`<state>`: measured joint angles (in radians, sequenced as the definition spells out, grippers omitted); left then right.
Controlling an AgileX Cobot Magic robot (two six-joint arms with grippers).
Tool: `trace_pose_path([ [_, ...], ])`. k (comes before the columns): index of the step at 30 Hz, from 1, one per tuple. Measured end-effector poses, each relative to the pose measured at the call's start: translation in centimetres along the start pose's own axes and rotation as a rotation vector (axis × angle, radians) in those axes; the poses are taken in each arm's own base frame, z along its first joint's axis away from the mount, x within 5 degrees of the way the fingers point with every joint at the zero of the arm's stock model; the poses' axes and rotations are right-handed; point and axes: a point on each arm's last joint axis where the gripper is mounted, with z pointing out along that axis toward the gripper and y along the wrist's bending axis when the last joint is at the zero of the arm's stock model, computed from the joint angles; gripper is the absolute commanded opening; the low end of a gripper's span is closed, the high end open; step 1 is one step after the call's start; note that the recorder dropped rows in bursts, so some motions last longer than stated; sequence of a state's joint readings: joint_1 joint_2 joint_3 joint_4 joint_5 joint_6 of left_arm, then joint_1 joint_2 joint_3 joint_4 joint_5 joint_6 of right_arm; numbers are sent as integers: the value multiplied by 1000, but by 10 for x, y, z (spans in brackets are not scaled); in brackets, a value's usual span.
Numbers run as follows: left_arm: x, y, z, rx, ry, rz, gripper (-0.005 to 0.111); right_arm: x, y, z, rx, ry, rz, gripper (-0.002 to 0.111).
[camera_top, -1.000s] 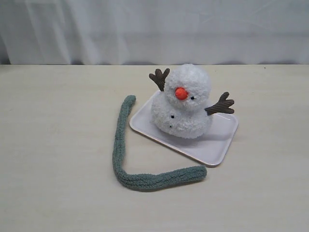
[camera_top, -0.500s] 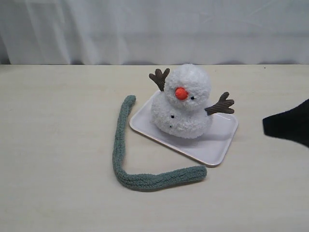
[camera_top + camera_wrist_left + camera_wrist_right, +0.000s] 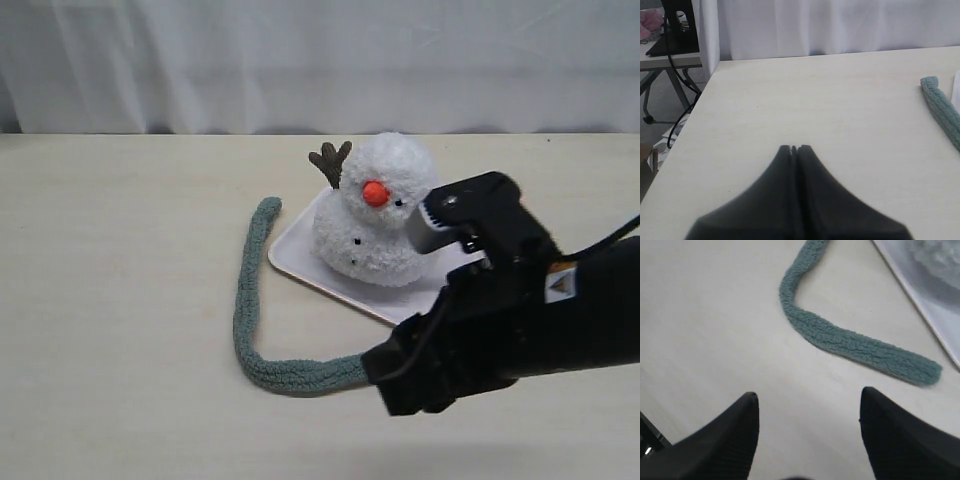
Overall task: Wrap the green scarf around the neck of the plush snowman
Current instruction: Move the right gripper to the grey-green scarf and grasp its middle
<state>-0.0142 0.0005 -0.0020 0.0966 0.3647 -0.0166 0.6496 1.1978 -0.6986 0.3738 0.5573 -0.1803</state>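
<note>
The plush snowman (image 3: 385, 205) sits upright on a pale tray (image 3: 300, 255), with its neck (image 3: 342, 205) bare. The green scarf (image 3: 245, 300) lies flat on the table in an L shape, left of and in front of the tray. My right arm (image 3: 500, 320) reaches over the near right of the table and hides the scarf's near end and one twig arm. In the right wrist view my right gripper (image 3: 809, 397) is open above bare table, short of the scarf (image 3: 855, 345). My left gripper (image 3: 794, 148) is shut and empty, far from the scarf's end (image 3: 940, 107).
A white curtain (image 3: 320, 60) hangs behind the table. In the left wrist view the table's side edge (image 3: 690, 110) drops off to a floor with a black stand (image 3: 675, 25) and cables. The tray's edge (image 3: 920, 295) shows in the right wrist view.
My right arm has swung in from the right edge to the near right of the table, now covering the scarf's near end and one twig arm. Scarf and snowman have not moved.
</note>
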Motion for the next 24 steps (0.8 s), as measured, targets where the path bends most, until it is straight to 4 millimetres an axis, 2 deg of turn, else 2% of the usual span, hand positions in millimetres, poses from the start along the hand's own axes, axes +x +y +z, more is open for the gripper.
trace_pose_path([
  [5,0,0,0,0,0,0,0,-8,23,32,-34,29,-58,57],
  [12,0,0,0,0,0,0,0,-39,48,85,-46,80,-145,59],
  [19,0,0,0,0,0,0,0,-59,51,142,-20,142,-182,63],
  [24,0,0,0,0,0,0,0,-67,46,174,42,172,-208,63],
])
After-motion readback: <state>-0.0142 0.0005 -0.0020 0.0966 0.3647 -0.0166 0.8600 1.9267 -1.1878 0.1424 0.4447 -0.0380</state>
